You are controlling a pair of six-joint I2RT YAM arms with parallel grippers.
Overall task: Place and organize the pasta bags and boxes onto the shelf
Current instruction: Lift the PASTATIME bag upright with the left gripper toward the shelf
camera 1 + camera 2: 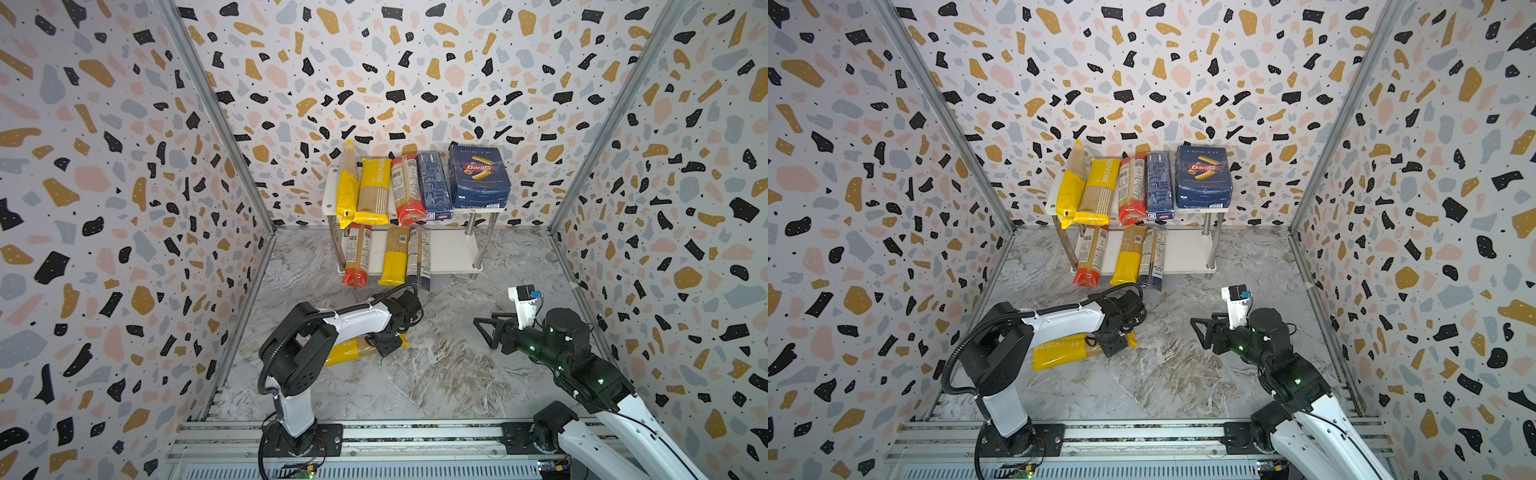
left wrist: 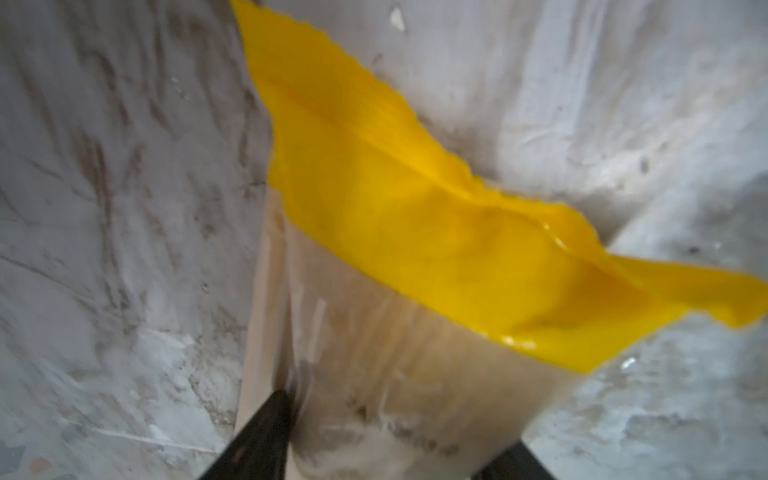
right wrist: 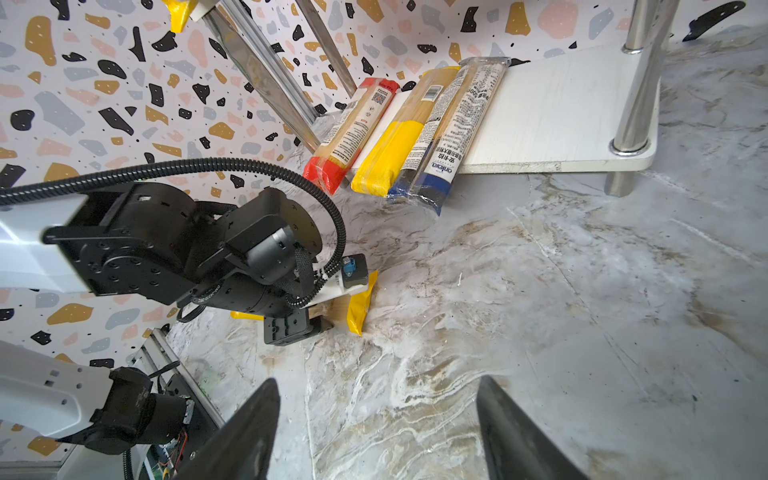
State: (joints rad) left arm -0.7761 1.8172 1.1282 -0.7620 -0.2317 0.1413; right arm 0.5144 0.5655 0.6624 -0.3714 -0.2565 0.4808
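Broadly, I judge the job nearly finished. On the marble tabletop [image 1: 436,374], the shelf [image 1: 451,249] stands against the back wall and already carries almost everything.

On its upper board the wide box [image 1: 478,176] lies flat at the right end. The narrow box [image 1: 434,185] lies just beside it, and the top bags [image 1: 374,191], two yellow and one with red ends, fill the row to the left. All five lie side by side, running front to back. The leftmost yellow one looks tilted, partly over its neighbour.

Below, the lower bags [image 1: 395,257], one with red ends, one yellow and one with blue ends, sit on the left half of the lower board. Their near ends hang over the front edge. The right half of that board is bare, so I have room there.

What I see left is the loose bag [image 1: 1063,353], a yellow one lying flat on the tabletop, well apart from the shelf and partly under my left arm.

My left gripper [image 1: 1113,344] is down on it near its far end. The left wrist view shows a finger on each side of the clear part. That picture is blurred, so I cannot tell whether the grip is firm.

My right gripper [image 3: 378,380] hangs over bare tabletop, jaws well apart and holding nothing.
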